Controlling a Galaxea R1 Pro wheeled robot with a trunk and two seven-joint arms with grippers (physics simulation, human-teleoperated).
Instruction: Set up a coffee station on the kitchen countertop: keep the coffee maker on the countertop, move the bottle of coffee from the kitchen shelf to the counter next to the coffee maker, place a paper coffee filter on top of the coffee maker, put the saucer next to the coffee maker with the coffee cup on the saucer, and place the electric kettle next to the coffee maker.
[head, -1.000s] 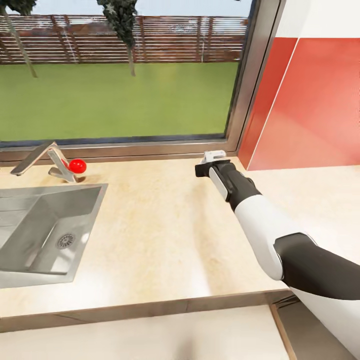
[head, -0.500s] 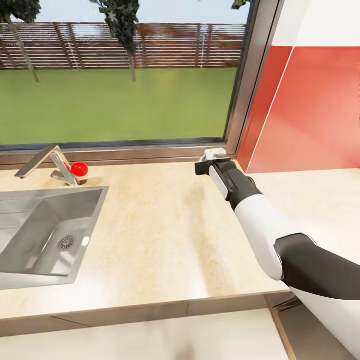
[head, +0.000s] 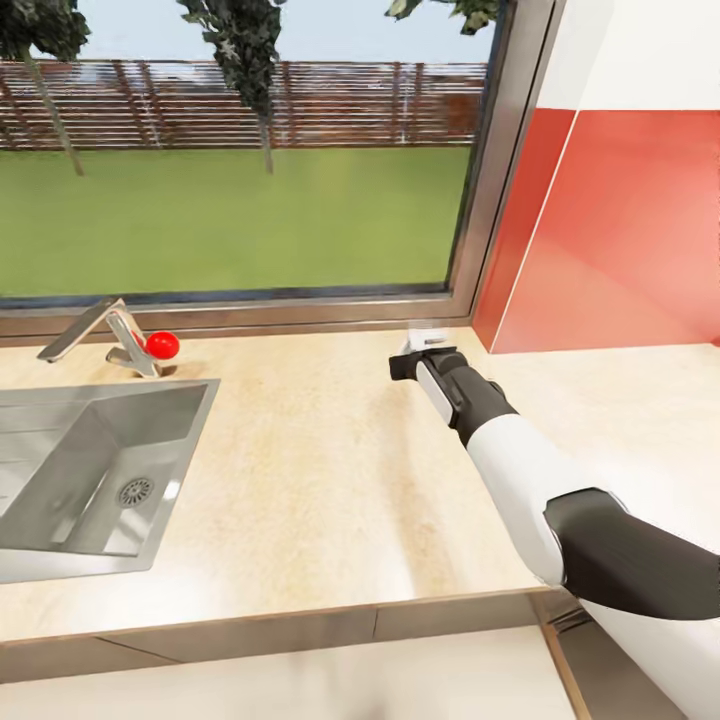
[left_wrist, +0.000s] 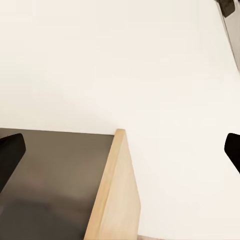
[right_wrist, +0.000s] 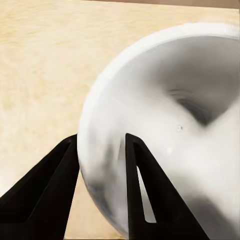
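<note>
Item: right gripper (right_wrist: 102, 155), holding white round dish (right_wrist: 165, 130). Prob. the saucer or the cup; can't tell which from right wrist view.

- Grip: jaws pinching dish rim, one finger outside the wall, one inside. Thin-edge hold only, near one side of the dish; most of its body hangs clear beyond the fingertips.
- Location: head view shows right arm (head: 520, 470) stretched over the table (head: 320, 470) toward the back edge, gripper (head: 425, 345) near the back right corner, by window frame (head: 490, 200) and red wall panel (head: 620, 230). Dish seen there as small white bit at gripper tip. Whether dish touches table: can't tell.
- Left gripper: black fingertips (left_wrist: 11, 152) at opposite margins of left wrist view, so jaws spread wide, nothing between. Below it: a wooden panel edge (left_wrist: 112, 200) and pale surface.
- Other: sink (head: 90, 470) set in table toward left edge, tap (head: 95, 335) with red knob (head: 162, 345) behind it.
- Coffee maker, kettle, bottle, filter: not logged here.

Risks (judgement):
- Off-centre rim pinch; dish could pivot or slip from jaws if arm swings fast or stops hard.
- Release from height, or tilted: dish may roll or skid on smooth table, poss. toward sink.
- Arm near full reach close to window frame and wall; a knock could jar the dish loose.
- No coffee maker in sight; setting down here risks wrong placement.
</note>
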